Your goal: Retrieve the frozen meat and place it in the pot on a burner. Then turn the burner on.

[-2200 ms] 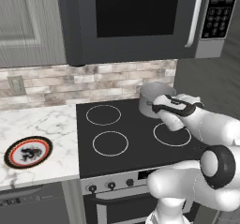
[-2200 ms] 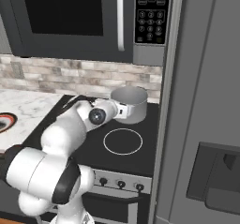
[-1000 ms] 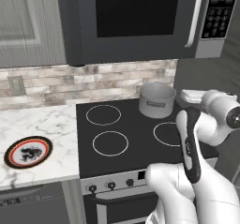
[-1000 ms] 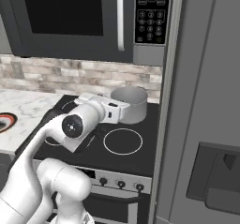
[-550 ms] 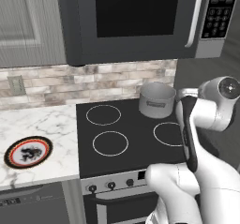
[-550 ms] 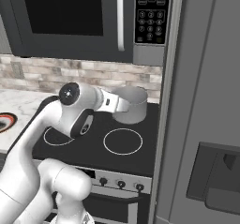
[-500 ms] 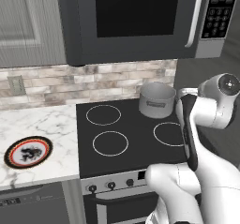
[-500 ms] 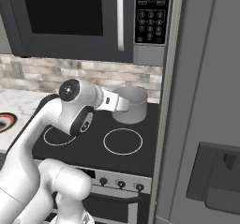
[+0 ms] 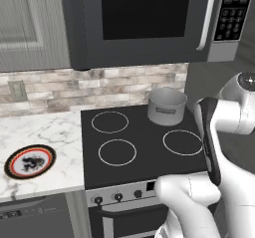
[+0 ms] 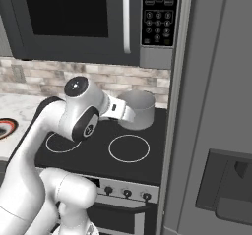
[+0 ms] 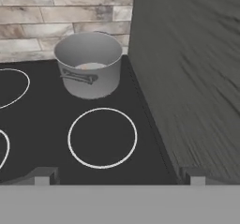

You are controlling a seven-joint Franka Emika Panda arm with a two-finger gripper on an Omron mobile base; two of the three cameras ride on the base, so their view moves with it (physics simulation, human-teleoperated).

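End effector [image 11: 117, 175] open, empty. Pot [image 11: 89, 70] on back burner, 11 o'clock in hand view; something pale inside, likely the meat. Next: reach the stove knobs [image 9: 118, 197].

The white arm [image 10: 74, 116] rises from the base, bends at a raised elbow and reaches forward with its wrist [image 10: 120, 110] tilted downward. The gripper [image 11: 117, 177] looks forward and down, its two grey fingers [image 11: 42, 175] spread wide apart at the lower edge of the hand view, with nothing between them.
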